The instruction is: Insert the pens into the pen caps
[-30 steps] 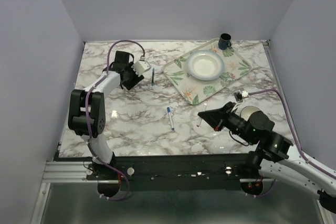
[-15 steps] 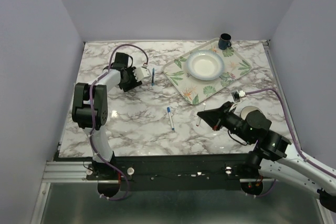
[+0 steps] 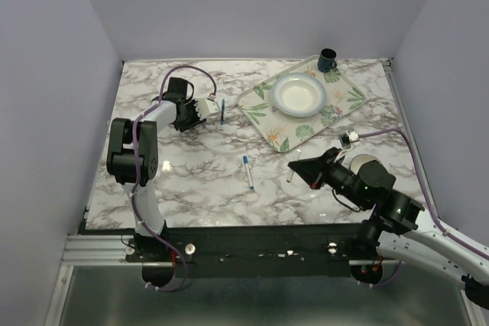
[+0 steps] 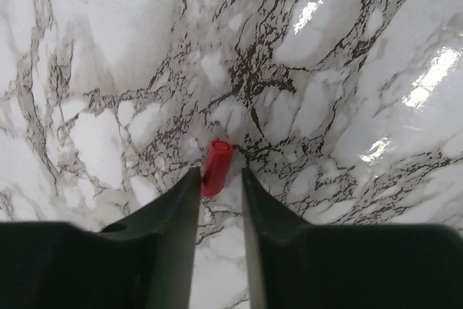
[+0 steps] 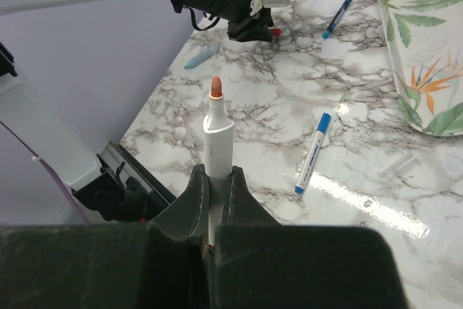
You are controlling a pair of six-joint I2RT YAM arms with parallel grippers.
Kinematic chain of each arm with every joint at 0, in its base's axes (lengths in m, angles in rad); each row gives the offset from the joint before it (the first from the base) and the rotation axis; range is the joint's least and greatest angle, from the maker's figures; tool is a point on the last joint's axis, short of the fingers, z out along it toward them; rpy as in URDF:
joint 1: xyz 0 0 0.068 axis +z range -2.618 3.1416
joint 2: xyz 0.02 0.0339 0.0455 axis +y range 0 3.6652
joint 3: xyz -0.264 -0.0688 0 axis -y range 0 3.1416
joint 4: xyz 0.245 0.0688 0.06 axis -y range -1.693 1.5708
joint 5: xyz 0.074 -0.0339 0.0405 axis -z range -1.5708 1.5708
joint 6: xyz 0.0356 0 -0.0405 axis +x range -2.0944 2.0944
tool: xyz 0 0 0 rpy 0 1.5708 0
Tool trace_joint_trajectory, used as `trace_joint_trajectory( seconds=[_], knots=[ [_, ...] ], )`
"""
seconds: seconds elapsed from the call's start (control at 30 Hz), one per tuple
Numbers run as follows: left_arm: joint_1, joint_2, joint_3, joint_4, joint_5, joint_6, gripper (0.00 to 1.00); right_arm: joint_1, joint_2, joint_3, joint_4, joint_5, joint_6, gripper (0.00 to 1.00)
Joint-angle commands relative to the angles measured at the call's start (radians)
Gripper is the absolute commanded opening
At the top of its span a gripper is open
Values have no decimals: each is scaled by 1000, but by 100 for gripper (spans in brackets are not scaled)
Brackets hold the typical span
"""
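Observation:
My left gripper [image 3: 215, 105] [image 4: 220, 172] is low over the marble at the far left. Its jaws stand narrowly apart around a red pen cap [image 4: 216, 166] lying on the table. The cap touches the left finger, with a gap to the right one. My right gripper [image 3: 298, 166] [image 5: 217, 173] is shut on a white pen [image 5: 216, 139] with a bare reddish tip pointing away from the fingers. A white pen with blue ends [image 3: 248, 172] [image 5: 312, 151] lies mid-table. A slim blue pen [image 3: 222, 111] [image 5: 341, 1] lies beside the left gripper. A light blue thick pen [image 5: 202, 55] lies near the left arm.
A leaf-patterned tray [image 3: 348, 97] at the back right holds a white bowl [image 3: 299, 95] and a dark blue mug [image 3: 327, 59]. A clear small tube [image 5: 398, 164] lies on the marble near the tray. A round white object [image 3: 364, 164] sits by the right arm.
My left gripper has come down over the red cap. My right gripper has barely shifted, still holding the pen.

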Motion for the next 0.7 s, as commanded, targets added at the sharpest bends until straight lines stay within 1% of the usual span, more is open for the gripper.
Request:
trace_joint_trajectory(
  seconds=[0.0, 0.07, 0.1, 0.2, 0.23, 0.27, 0.33, 0.37, 0.43, 0.53, 0.57, 0.67],
  knots=[
    [-5, 44, 34, -46, 57, -53, 27, 4, -28, 12, -34, 40, 1, 1],
    [-17, 38, 39, -83, 65, -76, 21, 2, -41, 15, -42, 40, 6, 1],
    [-28, 15, 31, -82, 73, -111, 20, 4, -44, 17, -45, 40, 6, 1],
    [-47, -49, -24, -71, 70, -156, 15, 2, -54, 24, -51, 32, 9, 1],
    [-61, -63, -35, -69, 36, -194, 13, 4, -56, 26, -57, 32, 8, 1],
    [-69, -79, -46, -72, 16, -213, 9, 2, -62, 26, -63, 34, 8, 1],
    [-93, -119, -63, -80, -21, -259, 6, 4, -71, 29, -82, 31, 11, 1],
    [-103, -139, -95, -65, -35, -270, 1, 2, -82, 29, -85, 28, 18, 1],
    [-129, -186, -116, -71, -58, -300, 0, 4, -97, 24, -97, 22, 27, 1],
    [-184, -226, -135, -120, -117, -394, 0, 4, -127, 11, -108, 21, 55, 1],
    [-221, -235, -144, -140, -162, -438, 0, 4, -136, 4, -111, 20, 61, 1],
    [-264, -278, -199, -119, -217, -519, 0, 2, -163, -8, -123, 28, 81, 1]
  ],
)
